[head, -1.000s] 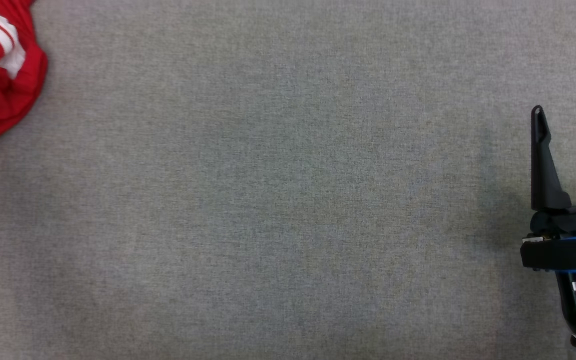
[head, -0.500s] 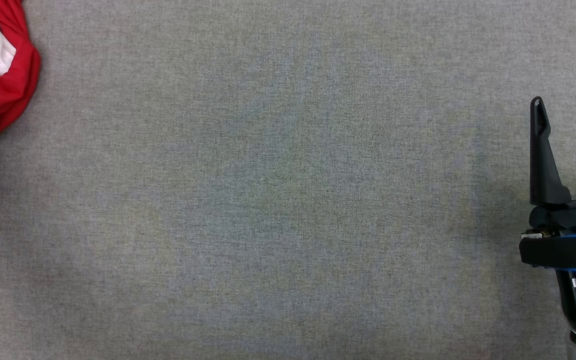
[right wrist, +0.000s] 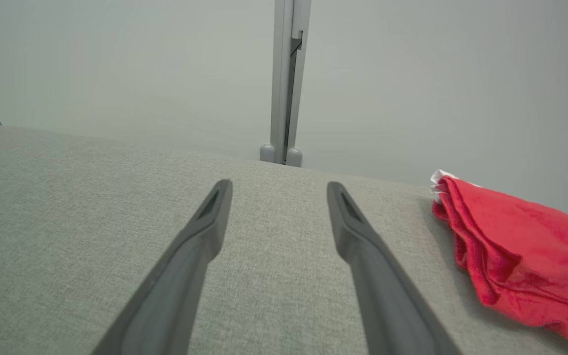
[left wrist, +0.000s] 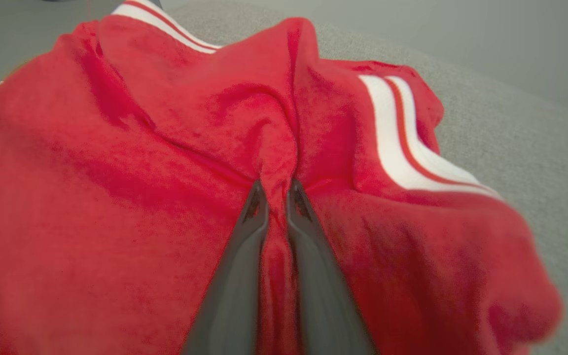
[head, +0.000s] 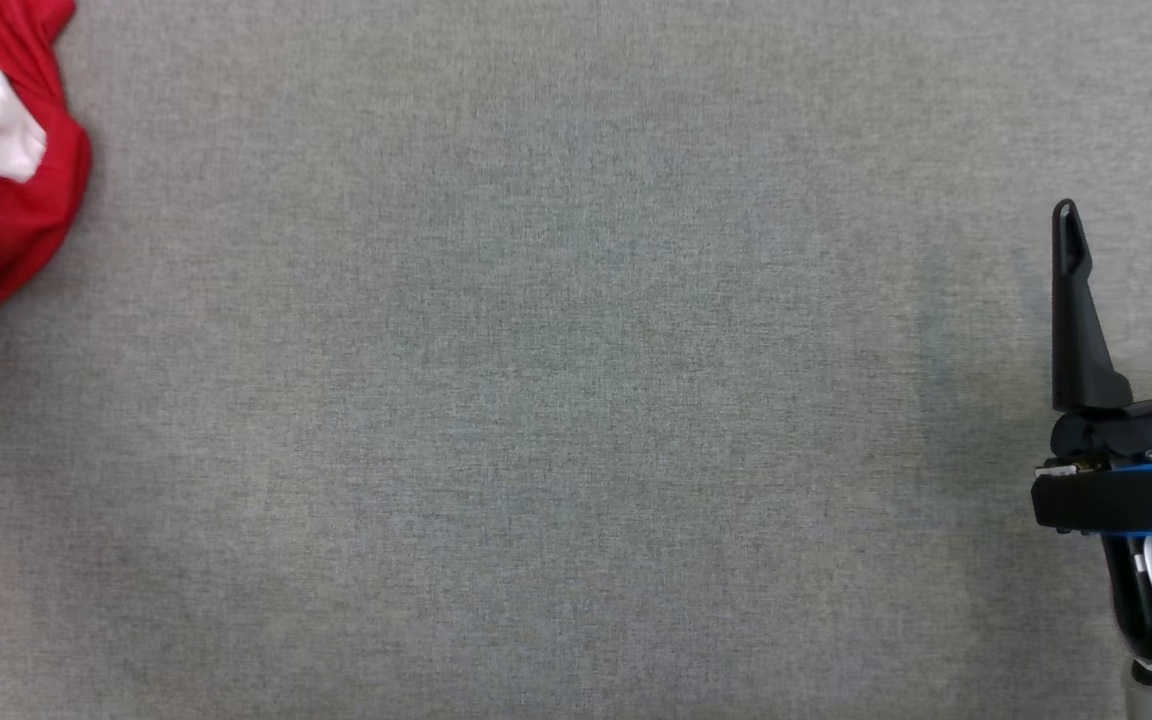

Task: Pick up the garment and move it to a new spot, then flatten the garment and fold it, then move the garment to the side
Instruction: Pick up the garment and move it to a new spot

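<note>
Red garment (left wrist: 165,148) fold in tightly closed left claw (left wrist: 276,190) — right claw (head: 1124,205) wide, empty.

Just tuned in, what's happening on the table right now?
The left gripper has its jaws pinched on a raised fold of the red garment, which is bunched at the far left edge of the grey table. The garment is crumpled, not yet flattened or folded. The right gripper hovers open over bare table on the right, holding nothing.

Grey fabric surface (head: 576,400); red white-striped garment (head: 36,200) crumpled at left edge, seemingly resting there.
</note>
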### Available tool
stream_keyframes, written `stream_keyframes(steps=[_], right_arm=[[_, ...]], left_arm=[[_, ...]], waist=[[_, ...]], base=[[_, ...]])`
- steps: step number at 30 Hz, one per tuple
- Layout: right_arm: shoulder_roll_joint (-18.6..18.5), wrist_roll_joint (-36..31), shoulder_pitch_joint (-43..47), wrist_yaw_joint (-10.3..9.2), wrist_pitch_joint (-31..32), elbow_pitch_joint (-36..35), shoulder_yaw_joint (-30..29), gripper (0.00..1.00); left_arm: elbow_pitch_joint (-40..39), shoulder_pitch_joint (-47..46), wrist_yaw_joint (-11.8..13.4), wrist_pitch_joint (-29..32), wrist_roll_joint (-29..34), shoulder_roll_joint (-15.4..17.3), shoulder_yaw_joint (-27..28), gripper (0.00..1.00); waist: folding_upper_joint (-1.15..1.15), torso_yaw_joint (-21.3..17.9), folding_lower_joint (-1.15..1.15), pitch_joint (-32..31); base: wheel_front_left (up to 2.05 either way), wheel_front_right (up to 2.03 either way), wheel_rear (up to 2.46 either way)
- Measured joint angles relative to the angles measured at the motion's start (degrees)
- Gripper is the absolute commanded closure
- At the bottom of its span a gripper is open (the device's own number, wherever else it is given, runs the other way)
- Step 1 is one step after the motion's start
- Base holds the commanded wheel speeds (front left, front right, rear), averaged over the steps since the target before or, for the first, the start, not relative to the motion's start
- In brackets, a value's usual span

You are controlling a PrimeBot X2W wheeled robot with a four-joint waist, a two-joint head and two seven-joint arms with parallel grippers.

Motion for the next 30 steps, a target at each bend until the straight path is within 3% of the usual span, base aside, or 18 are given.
stream_keyframes(steps=[14, 21, 30], right_arm=[[2.7, 2.4, 1.3, 0.0, -4.3, 8.4, 1.1, 0.0], [3.4, 3.9, 2.8, 0.0, -6.8, 12.3, 1.0, 0.0], [3.8, 7.2, 4.0, 0.0, -10.4, 18.2, 2.3, 0.0]], left_arm=[[-8.9, -4.2, -0.1, -15.2, 4.0, -0.2, -7.8, 1.0], [-19.0, -7.7, -0.1, -16.5, 4.7, -1.4, -13.9, 1.0], [-31.1, -9.6, -0.3, -13.6, 4.6, -5.9, -20.7, 1.0]], waist=[[0.0, -2.5, 0.0, -9.5], [0.0, -6.0, 0.0, -13.1], [0.0, -13.1, 0.0, -15.3]], base=[[0.0, 0.0, 0.0], [0.0, 0.0, 0.0], [0.0, 0.0, 0.0]])
